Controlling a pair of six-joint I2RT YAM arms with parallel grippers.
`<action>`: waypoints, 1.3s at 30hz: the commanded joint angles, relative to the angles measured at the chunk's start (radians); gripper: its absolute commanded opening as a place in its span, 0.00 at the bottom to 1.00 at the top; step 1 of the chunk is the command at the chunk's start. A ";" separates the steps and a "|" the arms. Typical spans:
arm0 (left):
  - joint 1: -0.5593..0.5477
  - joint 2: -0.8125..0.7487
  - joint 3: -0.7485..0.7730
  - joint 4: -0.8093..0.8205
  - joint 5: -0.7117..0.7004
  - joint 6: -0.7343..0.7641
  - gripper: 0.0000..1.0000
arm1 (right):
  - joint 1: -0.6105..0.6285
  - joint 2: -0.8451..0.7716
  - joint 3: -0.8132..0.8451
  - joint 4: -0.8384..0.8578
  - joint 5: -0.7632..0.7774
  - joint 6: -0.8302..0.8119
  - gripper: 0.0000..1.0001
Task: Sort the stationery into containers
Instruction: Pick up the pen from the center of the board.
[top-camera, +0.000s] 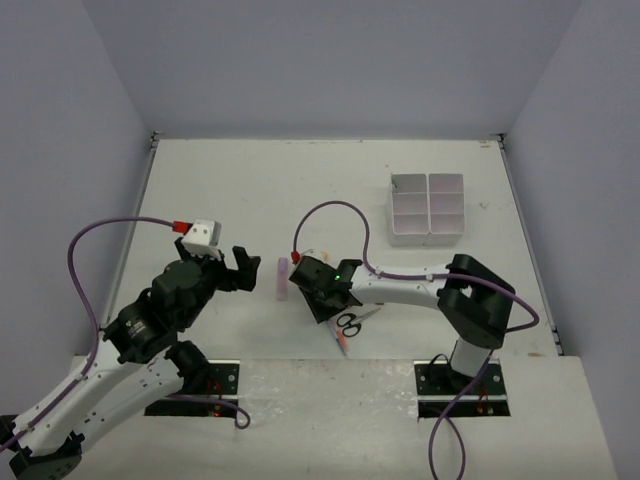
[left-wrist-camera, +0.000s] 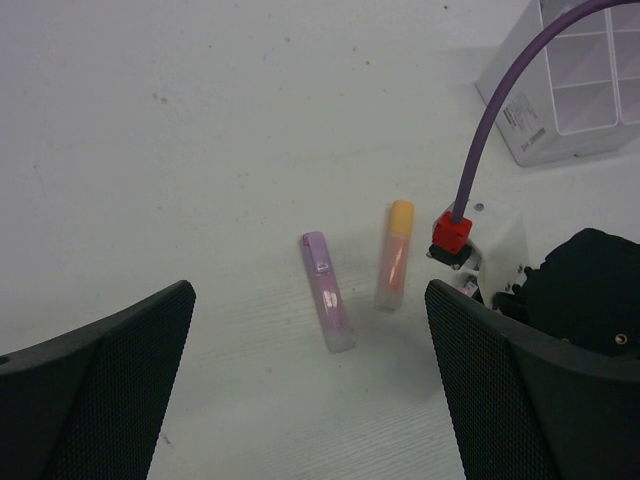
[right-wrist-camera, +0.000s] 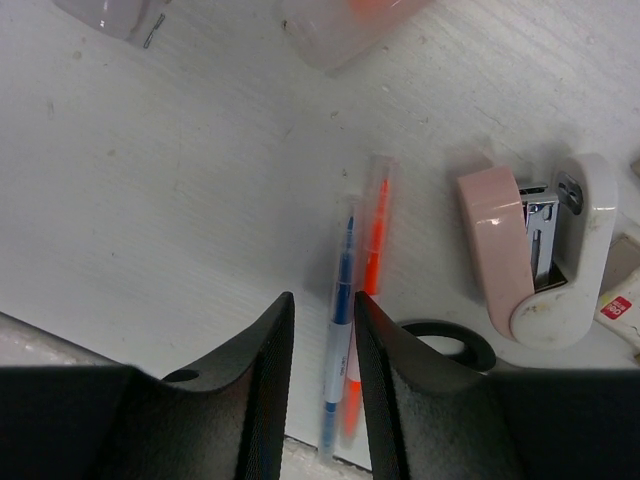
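Overhead, I see a scuffed white tabletop (top-camera: 250, 180) boxed in by pale lilac walls (top-camera: 330, 60). The divided white box (top-camera: 427, 208) sits at the far right, well apart from the scissors (top-camera: 349, 322). My left fingers (left-wrist-camera: 100, 380) are spread wide in the air, left of a lilac highlighter (left-wrist-camera: 328, 292) and an orange highlighter (left-wrist-camera: 394, 255). My right fingers (right-wrist-camera: 240, 400) closely straddle a blue pen (right-wrist-camera: 343, 280); I cannot tell whether they pinch it.

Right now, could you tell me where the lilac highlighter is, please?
In the left wrist view, the lilac highlighter lies flat on the table just left of the orange-peach highlighter, not touching it; the white organiser box is far off, upper right.
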 joint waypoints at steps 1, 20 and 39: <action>0.005 0.013 -0.003 0.036 0.008 0.020 1.00 | 0.003 0.023 0.042 0.015 0.009 0.018 0.33; 0.005 0.019 -0.006 0.038 0.019 0.023 1.00 | 0.005 0.098 0.071 -0.025 0.045 0.037 0.24; 0.005 0.010 -0.005 0.039 0.018 0.025 1.00 | 0.033 0.005 0.140 -0.008 -0.050 -0.032 0.00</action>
